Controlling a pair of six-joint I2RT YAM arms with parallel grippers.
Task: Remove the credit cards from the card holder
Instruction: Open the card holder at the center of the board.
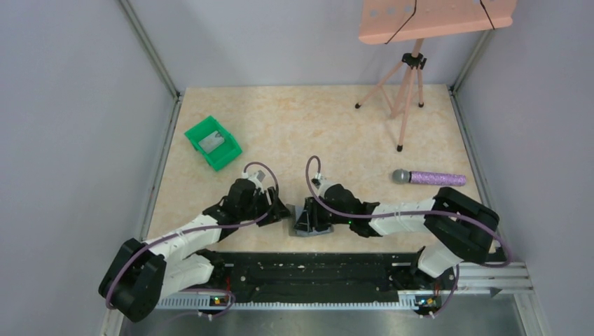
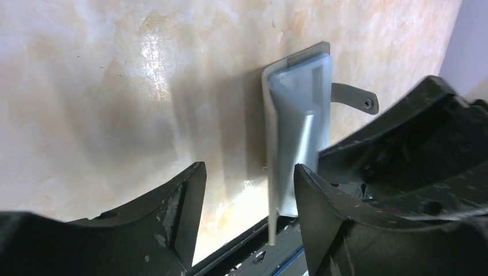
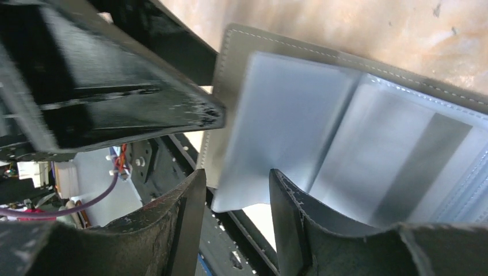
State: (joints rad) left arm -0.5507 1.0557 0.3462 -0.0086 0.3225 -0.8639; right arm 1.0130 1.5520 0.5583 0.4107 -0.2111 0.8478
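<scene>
Find left gripper with jaws apart and clamped on nothing, one finger touching or just beside the edge of the holder, the other well off it. Find right gripper likewise apart, with a clear sleeve lying flat-on behind the gap, not pinched so far as visible. Place holder on the table near its front edge, between the two grippers, partly open, with grey cover against the tabletop in the right wrist view, sleeves fanned up off it, a dark stripe on one leaf and a closure tab sticking out sideways. Cannot make out any cards inside the sleeves. Judge holder light and floppy at the hinge, likely to fold shut or skid under a one-sided push. Judge cover stitched and fairly firm, sleeves thin, slick and limp, apt to slip from the pads. Suggest pinning one cover half near its outer edge with one gripper, then pinching a card by its exposed short edge at a sleeve mouth and drawing along the sleeve, not across. Expect cards stiff, thin and smooth, wanting a flat, firm pinch. Further out: green bin at left, microphone at right, tripod at back.
</scene>
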